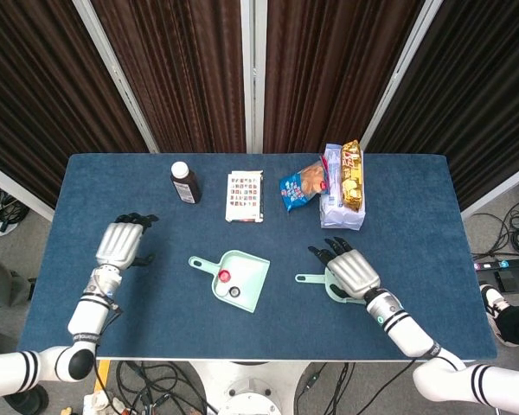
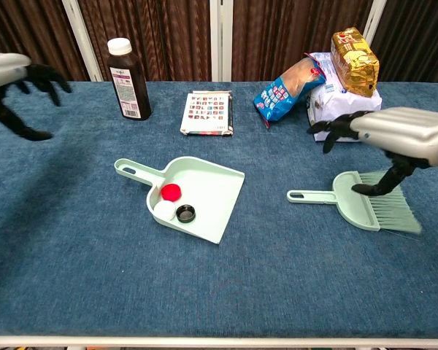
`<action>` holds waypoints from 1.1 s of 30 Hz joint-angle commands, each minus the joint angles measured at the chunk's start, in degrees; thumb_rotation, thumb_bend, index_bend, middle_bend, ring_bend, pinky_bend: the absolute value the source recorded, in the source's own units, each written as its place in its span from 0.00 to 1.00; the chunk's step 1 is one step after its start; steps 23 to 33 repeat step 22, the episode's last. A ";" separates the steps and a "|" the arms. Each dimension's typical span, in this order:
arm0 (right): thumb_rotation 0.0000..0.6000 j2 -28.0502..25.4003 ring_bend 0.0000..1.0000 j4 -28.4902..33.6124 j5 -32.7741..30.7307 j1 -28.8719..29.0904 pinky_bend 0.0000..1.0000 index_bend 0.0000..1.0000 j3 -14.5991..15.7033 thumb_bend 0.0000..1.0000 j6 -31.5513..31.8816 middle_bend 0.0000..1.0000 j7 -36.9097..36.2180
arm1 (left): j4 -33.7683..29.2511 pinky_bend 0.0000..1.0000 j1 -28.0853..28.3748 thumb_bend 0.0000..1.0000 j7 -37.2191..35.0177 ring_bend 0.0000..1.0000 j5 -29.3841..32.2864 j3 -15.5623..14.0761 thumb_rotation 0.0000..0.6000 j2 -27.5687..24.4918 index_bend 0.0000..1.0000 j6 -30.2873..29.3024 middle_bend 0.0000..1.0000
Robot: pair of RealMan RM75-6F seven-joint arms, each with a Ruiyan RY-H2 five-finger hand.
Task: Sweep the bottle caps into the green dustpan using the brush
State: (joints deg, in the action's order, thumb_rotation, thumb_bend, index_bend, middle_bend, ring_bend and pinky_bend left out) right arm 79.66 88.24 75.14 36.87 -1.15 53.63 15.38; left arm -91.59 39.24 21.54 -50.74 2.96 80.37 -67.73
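The green dustpan (image 1: 242,278) (image 2: 204,191) lies flat near the table's middle, its handle pointing left. Inside it sit a red cap (image 2: 171,192), a white cap (image 2: 163,209) and a black cap (image 2: 185,213). The green brush (image 2: 358,205) (image 1: 316,279) lies on the cloth to the right, bristles away from the pan. My right hand (image 1: 353,270) (image 2: 394,133) hovers just above the brush with fingers spread, holding nothing. My left hand (image 1: 121,242) (image 2: 14,76) is far off to the left, open and apart from the dustpan handle.
Along the back stand a dark brown bottle (image 1: 185,182), a flat printed card pack (image 1: 245,195) and several snack bags (image 1: 333,186). The blue cloth table (image 1: 156,320) reaches its front edge just below the arms.
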 commanded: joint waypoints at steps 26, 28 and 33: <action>1.00 -14.90 0.02 7.31 8.78 -29.40 0.03 0.10 5.62 0.26 36.11 0.22 -18.06 | -0.47 0.20 -27.28 0.19 -13.63 0.18 -18.95 -7.52 1.00 -10.37 0.28 -24.48 0.30; 1.00 -14.90 0.02 7.31 8.78 -29.40 0.03 0.10 5.62 0.26 36.11 0.22 -18.06 | -0.47 0.20 -27.28 0.19 -13.63 0.18 -18.95 -7.52 1.00 -10.37 0.28 -24.48 0.30; 1.00 -14.90 0.02 7.31 8.78 -29.40 0.03 0.10 5.62 0.26 36.11 0.22 -18.06 | -0.47 0.20 -27.28 0.19 -13.63 0.18 -18.95 -7.52 1.00 -10.37 0.28 -24.48 0.30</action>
